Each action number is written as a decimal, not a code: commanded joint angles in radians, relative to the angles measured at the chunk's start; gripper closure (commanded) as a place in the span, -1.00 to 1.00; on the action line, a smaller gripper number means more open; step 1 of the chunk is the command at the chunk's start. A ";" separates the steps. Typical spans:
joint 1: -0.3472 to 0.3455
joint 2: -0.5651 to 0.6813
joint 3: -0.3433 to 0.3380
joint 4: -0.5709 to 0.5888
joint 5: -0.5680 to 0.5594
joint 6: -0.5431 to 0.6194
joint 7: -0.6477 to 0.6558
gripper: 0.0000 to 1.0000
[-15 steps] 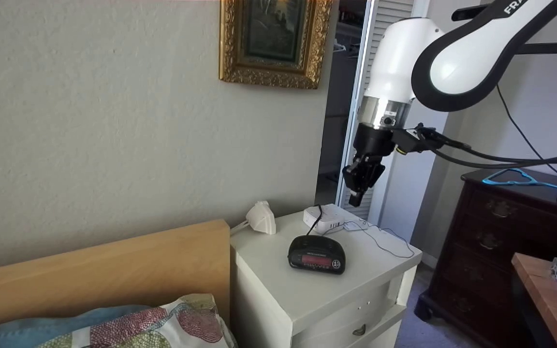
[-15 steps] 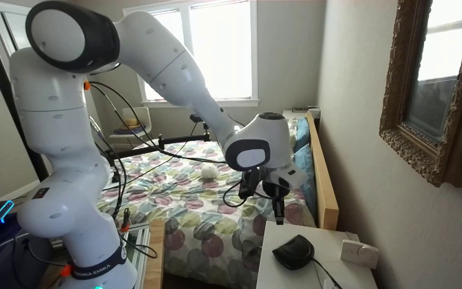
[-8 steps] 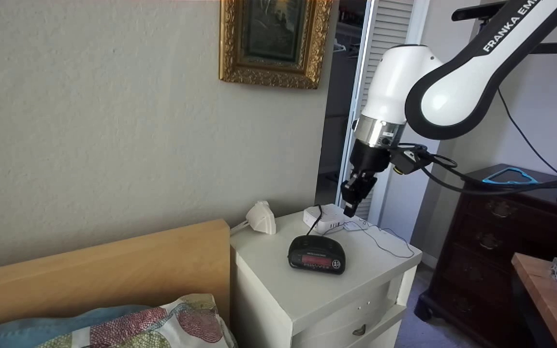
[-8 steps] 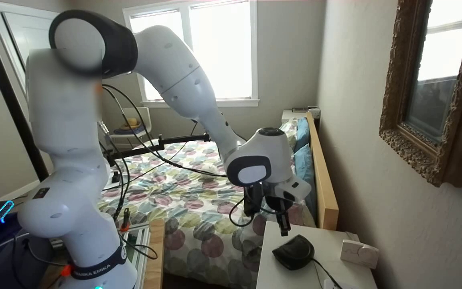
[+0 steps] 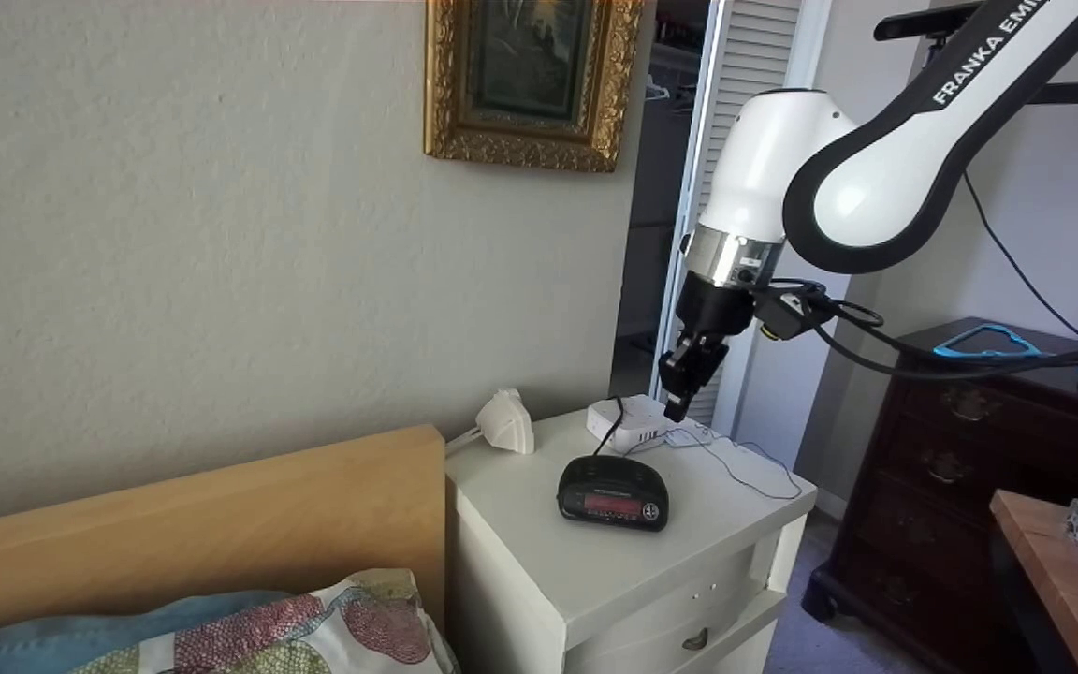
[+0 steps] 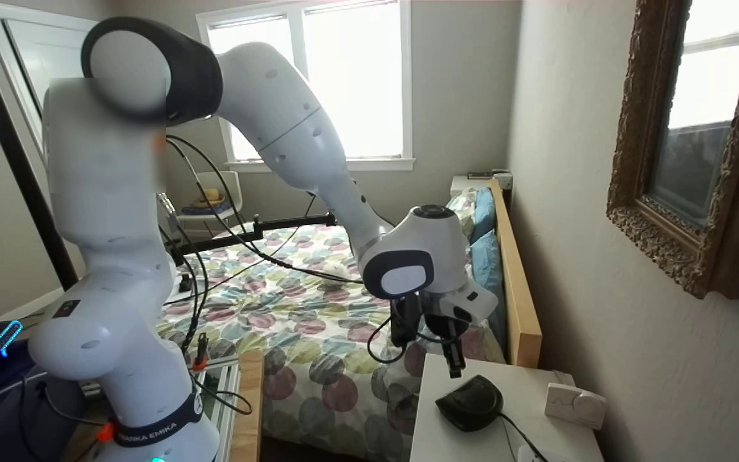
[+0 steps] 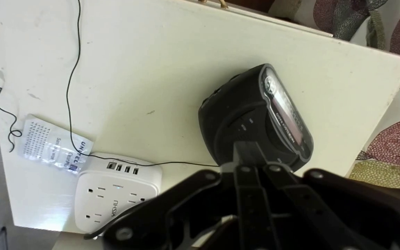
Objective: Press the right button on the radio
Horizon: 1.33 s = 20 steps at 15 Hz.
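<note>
Radio point(image 7: 255, 116) below the fingers point(image 7: 248, 152), seemingly apart.

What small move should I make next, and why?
Probably ease the shut gripper slightly down toward the radio, then recheck alignment: both exterior views show them apart, and in the wrist view the gripper hides part of the radio's top.

Exterior view faces radio point(image 5: 612, 490) front; exterior view behind it faces window point(image 6: 356, 83); wrist view close above; all share nightstand point(image 7: 144, 62).
</note>
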 commanded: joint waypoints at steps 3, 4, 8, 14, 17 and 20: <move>0.028 0.087 -0.028 0.037 0.007 0.064 0.001 0.97; 0.027 0.102 -0.025 0.042 0.015 0.077 -0.008 0.96; 0.041 0.165 -0.031 0.075 0.005 0.082 -0.016 0.96; 0.060 0.242 -0.039 0.139 0.010 0.064 -0.013 0.96; 0.063 0.269 -0.040 0.162 0.012 0.057 -0.015 0.96; 0.065 0.294 -0.039 0.181 0.014 0.054 -0.016 0.95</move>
